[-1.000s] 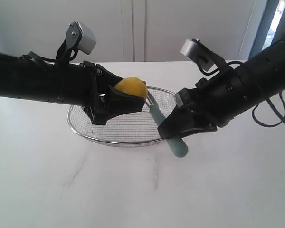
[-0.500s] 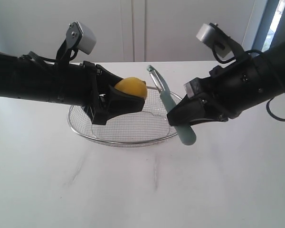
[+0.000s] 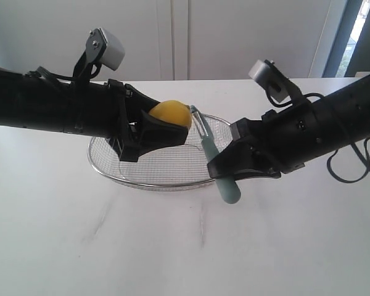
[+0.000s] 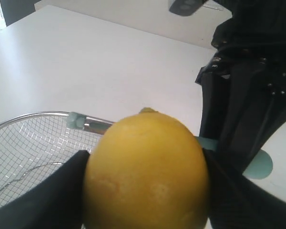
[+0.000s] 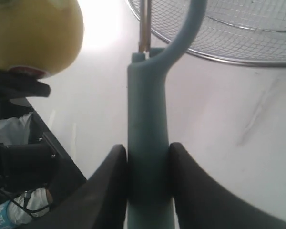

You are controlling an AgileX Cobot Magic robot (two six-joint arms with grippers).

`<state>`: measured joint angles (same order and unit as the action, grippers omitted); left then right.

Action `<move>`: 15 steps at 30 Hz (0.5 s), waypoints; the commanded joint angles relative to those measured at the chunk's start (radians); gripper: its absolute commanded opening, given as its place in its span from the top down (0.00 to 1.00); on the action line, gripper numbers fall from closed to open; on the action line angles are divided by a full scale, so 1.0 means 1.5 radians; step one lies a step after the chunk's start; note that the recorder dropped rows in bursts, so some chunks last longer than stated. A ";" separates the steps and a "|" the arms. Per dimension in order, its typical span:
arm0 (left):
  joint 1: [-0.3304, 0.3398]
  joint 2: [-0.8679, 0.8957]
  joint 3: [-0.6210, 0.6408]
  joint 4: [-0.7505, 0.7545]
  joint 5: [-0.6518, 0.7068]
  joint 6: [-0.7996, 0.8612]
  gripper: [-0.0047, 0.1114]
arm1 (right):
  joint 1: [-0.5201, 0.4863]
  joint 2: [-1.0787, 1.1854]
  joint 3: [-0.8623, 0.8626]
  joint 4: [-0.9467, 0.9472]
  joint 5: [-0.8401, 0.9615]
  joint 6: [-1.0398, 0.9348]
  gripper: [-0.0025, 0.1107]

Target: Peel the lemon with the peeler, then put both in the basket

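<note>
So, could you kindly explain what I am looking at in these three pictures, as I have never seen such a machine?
These are two black robot arms, each ending in a two-fingered gripper. The wide picture comes from a camera off the arms. The other two come from small cameras on each wrist, looking along the fingers. On the white table sits a wire mesh basket. The left gripper holds a yellow lemon in the air by the basket, clamped between its fingers. The right gripper holds a pale green peeler by its handle, with the metal head up beside the lemon.
</note>
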<state>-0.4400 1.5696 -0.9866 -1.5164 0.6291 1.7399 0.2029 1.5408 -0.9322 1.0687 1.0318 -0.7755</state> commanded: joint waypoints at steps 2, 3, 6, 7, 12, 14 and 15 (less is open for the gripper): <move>-0.001 -0.006 0.001 -0.016 0.020 -0.006 0.96 | 0.000 0.029 0.003 0.044 0.018 -0.036 0.98; -0.001 -0.006 0.001 -0.016 0.020 -0.006 0.96 | 0.000 0.034 0.003 0.047 0.019 -0.037 0.98; -0.001 -0.006 0.001 -0.016 0.020 -0.006 0.96 | 0.002 0.044 0.003 0.066 0.035 -0.054 0.98; -0.001 -0.006 0.001 -0.016 0.020 -0.006 0.96 | 0.008 0.050 0.003 0.074 0.043 -0.062 0.98; -0.001 -0.006 0.001 -0.016 0.020 -0.006 0.96 | 0.044 0.074 0.003 0.082 0.041 -0.075 0.98; -0.001 -0.006 0.001 -0.016 0.020 -0.006 0.96 | 0.045 0.074 0.003 0.094 0.041 -0.075 0.98; -0.001 -0.006 0.001 -0.016 0.020 -0.006 0.96 | 0.045 0.074 0.002 0.096 0.041 -0.075 0.98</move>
<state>-0.4400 1.5696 -0.9866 -1.5164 0.6328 1.7378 0.2684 1.6541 -0.9322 1.1845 1.0833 -0.8681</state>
